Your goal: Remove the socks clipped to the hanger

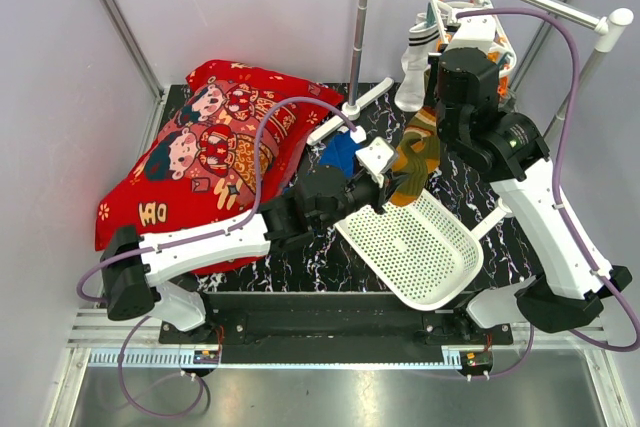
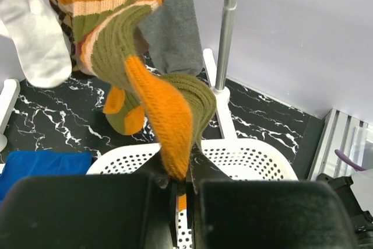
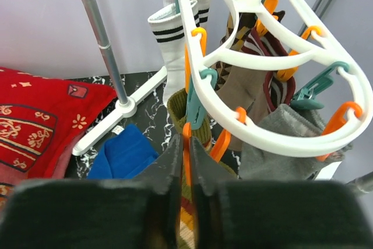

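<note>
Pinching at both ends: left gripper clamped on sock toe over basket; right gripper closed on peg under hanger. Squeeze peg fully before pulling down, or hanger likely swings.

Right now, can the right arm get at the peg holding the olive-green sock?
Likely yes: the right pincer is closed on an orange peg at the cuff of that olive-green sock, with nothing in between.
</note>
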Available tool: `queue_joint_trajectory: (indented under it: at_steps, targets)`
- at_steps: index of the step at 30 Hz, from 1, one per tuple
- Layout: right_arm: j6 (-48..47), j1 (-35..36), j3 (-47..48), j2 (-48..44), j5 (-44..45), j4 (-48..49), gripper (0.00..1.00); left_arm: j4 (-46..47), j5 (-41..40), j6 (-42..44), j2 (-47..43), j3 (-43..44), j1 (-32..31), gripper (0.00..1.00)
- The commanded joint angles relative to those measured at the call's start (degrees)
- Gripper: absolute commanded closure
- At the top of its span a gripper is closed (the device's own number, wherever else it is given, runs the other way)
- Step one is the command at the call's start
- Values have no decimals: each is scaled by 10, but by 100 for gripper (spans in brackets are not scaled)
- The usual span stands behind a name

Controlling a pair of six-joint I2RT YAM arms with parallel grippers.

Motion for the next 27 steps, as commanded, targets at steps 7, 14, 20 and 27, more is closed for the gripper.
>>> queue_joint_trajectory:
  at_steps: [7,14,20,27]
  targets:
    - [34,4,4,-41,-20,-20,48,41,-15,1,-22,-2,-3,100]
    - [1,4,0,-29,-12,-39,45,42,-13,-1,-21,-2,-4,100]
    - [-5,3,9,-12,17,-53,38,44,-11,-5,-20,-4,-5,100]
    - [-19,-1,9,5,9,-30,37,48,-9,-6,-18,-2,-7,100]
